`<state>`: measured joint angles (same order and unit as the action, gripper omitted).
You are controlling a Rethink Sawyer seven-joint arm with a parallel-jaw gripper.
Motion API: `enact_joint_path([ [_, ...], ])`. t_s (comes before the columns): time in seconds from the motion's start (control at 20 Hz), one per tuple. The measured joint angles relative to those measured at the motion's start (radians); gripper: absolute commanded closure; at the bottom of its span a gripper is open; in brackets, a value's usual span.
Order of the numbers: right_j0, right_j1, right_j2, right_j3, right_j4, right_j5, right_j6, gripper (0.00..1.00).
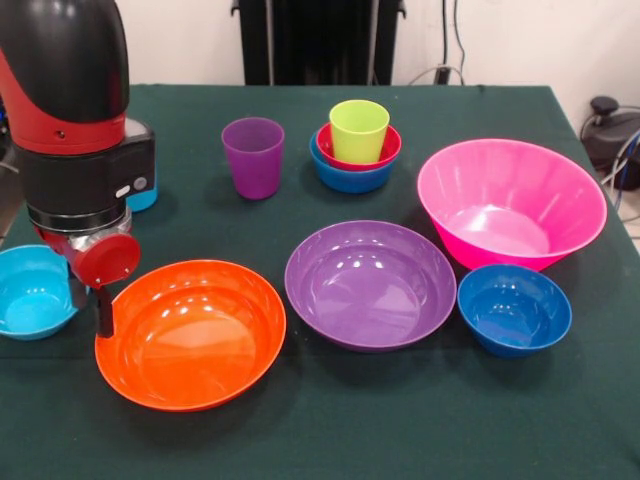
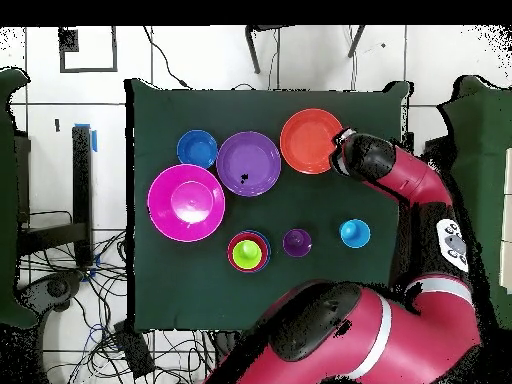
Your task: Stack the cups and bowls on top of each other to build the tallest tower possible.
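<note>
The gripper (image 1: 103,305) hangs low between the cyan bowl (image 1: 33,290) and the orange bowl's (image 1: 190,335) rim; it is parted. The cyan bowl sits just beside it, while the tower (image 1: 355,150) stands well apart, across the table.

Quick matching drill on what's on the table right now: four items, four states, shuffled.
Items:
1. lime cup
2. purple cup
3. orange bowl
4. pink bowl

States:
A. deepest and biggest piece, empty
B. stands alone, upright
C. nested in the red bowl on a blue bowl
D. the arm hangs at its rim

Pairs: 1-C, 2-B, 3-D, 4-A
</note>
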<state>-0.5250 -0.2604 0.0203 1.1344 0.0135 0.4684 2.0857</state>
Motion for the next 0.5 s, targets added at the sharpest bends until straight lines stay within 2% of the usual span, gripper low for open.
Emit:
enact_joint_path([
  [0.5, -0.002, -0.020, 0.000, 0.000, -0.002, 0.000, 0.000, 0.00],
])
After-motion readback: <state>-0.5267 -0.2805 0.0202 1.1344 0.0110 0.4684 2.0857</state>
